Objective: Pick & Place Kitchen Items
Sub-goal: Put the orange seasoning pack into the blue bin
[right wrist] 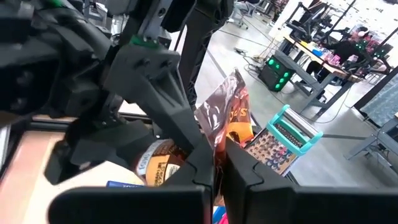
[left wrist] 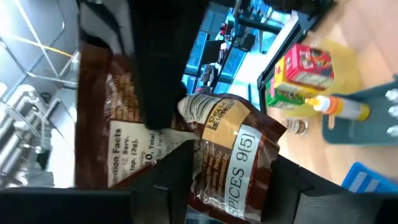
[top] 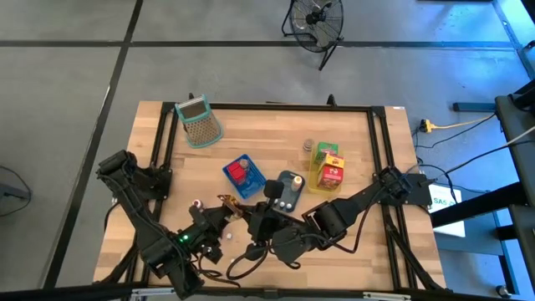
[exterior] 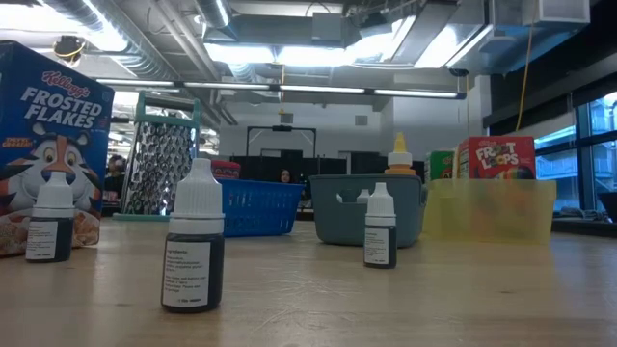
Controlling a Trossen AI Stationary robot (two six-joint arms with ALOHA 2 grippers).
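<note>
The right gripper [right wrist: 214, 177] has its two dark fingers pinched tight on the edge of a brown spice packet [right wrist: 225, 118], which stands up between them with its crinkled top above the fingertips. The same brown spice packet [left wrist: 230, 162] fills the left wrist view, where the left gripper [top: 224, 207] has its fingers partly apart on either side of the packet; whether they press on it cannot be told. From above, both grippers meet over the near middle of the wooden table [top: 267, 134], the right gripper [top: 251, 219] just beside the left, with the packet [top: 229, 201] between them, lifted off the wood. Just beyond them sit a blue basket [top: 244, 176] holding a red item and a grey-teal bin [top: 289, 191] with small dropper bottles. Farther right a yellow tray [top: 328, 171] holds a Froot Loops box [exterior: 495, 157] and a green box. A teal-framed grater [top: 199, 122] lies at the far left. At table height three dropper bottles [exterior: 193, 241] stand near a Frosted Flakes box [exterior: 48, 135].
</note>
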